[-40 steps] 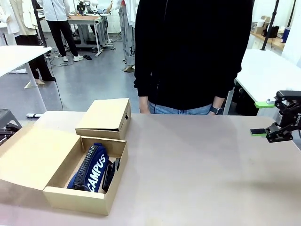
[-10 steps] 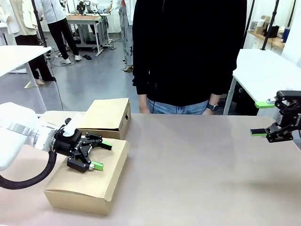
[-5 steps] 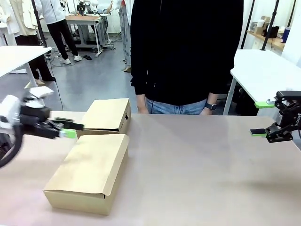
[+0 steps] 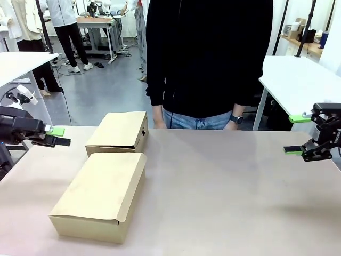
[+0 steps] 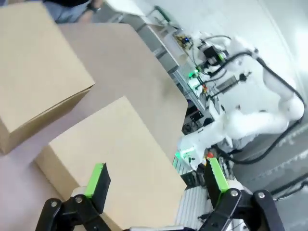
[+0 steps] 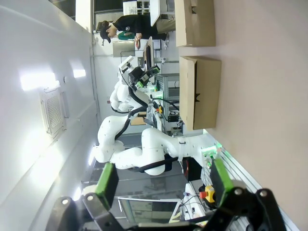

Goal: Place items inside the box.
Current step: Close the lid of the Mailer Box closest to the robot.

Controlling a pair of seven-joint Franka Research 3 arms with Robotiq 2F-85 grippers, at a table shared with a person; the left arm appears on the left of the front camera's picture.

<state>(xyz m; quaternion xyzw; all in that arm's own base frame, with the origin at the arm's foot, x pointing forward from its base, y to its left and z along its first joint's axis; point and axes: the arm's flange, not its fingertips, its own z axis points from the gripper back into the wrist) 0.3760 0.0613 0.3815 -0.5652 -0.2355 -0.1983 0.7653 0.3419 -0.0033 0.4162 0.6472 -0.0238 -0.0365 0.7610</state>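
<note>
Two grippers sit at the table's edges, both with jaws apart and holding nothing: the left gripper (image 4: 57, 136) beside the shut box (image 4: 101, 194), the right gripper (image 4: 299, 134) far off. Judging by the lowered lid, the items lie hidden inside. No writing is readable.

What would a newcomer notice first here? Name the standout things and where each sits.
First, the closed cardboard box at the table's near left, lid down, with a second closed box just behind it. Next, the person in black standing at the far edge. Last, the left gripper at the left edge and the right gripper at the right edge, both with jaws open and empty.
</note>
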